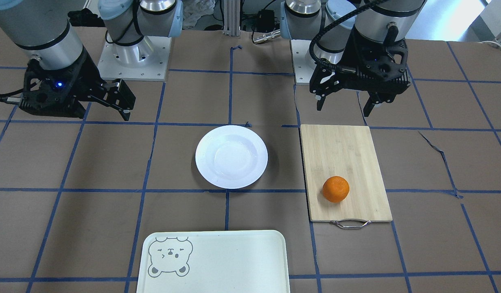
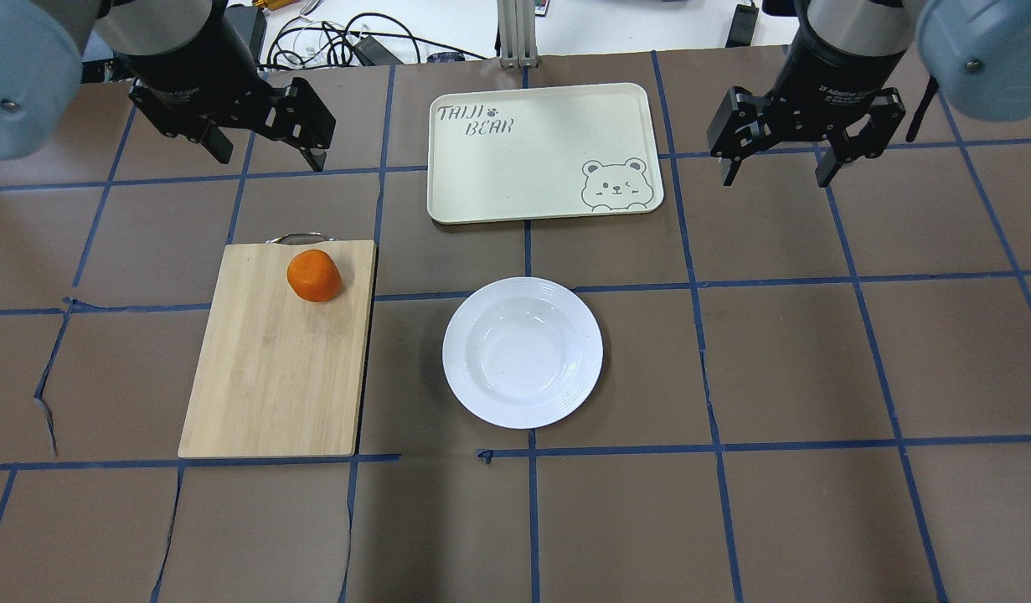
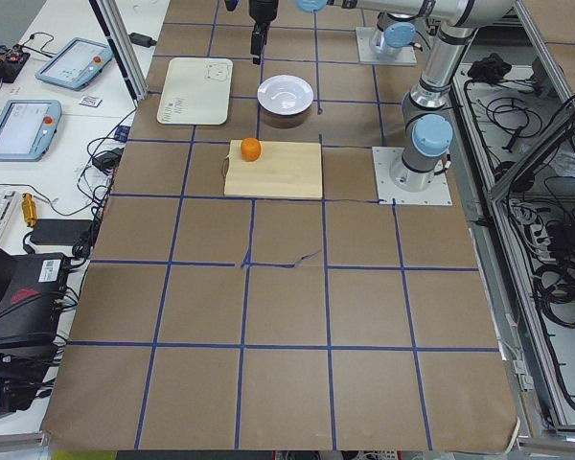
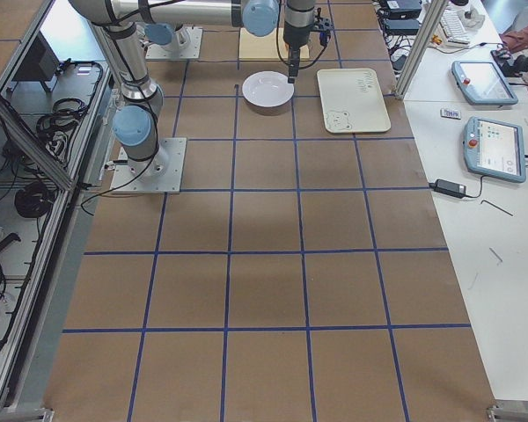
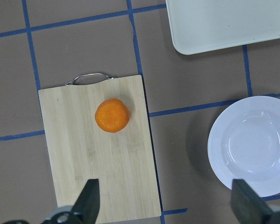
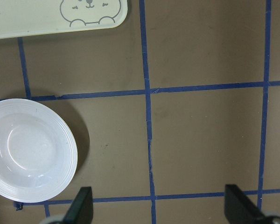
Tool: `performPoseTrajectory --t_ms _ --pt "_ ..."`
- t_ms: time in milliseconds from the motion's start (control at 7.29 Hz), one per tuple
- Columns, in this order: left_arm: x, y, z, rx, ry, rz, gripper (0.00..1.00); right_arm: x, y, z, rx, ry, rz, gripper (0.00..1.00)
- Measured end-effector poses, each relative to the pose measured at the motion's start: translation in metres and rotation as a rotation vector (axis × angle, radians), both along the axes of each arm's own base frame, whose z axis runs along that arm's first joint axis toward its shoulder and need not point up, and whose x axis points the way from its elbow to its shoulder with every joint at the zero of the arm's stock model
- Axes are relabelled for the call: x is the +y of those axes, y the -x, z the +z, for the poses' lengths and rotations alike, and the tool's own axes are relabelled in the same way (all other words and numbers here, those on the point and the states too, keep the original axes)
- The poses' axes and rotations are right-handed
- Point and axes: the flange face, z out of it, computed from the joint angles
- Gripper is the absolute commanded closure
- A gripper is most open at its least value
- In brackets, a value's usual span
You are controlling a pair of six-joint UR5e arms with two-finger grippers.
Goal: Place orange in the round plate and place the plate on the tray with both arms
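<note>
A wide table covered in brown paper is marked into squares by blue tape lines. Along one long side runs a white bench with two grey-and-blue tablet-like pendants. On the opposite side, black cables lie tangled. The light is bright and even.

Left gripper and right gripper hover, jaws spread.

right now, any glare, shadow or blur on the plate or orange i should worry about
Front-facing view: the round plate shows soft sheen, no harsh glare. Left wrist view: the orange is sharp; a dark shadow hugs the plate's left edge. Overhead view: the left arm's joint cap is blurred.
</note>
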Motion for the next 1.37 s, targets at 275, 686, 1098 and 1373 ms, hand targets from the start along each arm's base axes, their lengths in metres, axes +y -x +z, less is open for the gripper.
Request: performPoseTrajectory --t_ms 275,686,1098,1373 --pt "-0.001 0.0 -0.002 0.002 -0.004 -0.009 0.0 0.0 0.0 -0.001 0.003 -0.002 0.0 0.0" --pt "-0.023 -0.011 -0.034 -0.002 -0.062 0.01 0.0 0.001 0.001 -0.005 0.006 -0.01 0.0 0.0" --pt "-0.071 -0.038 -0.128 -0.011 -0.2 0.051 0.0 0.003 0.001 -0.011 0.005 -0.017 0.002 0.0" --pt "-0.085 -0.063 -0.208 -0.01 -0.225 0.081 0.0 0.001 0.0 -0.008 -0.005 -0.004 0.004 0.0"
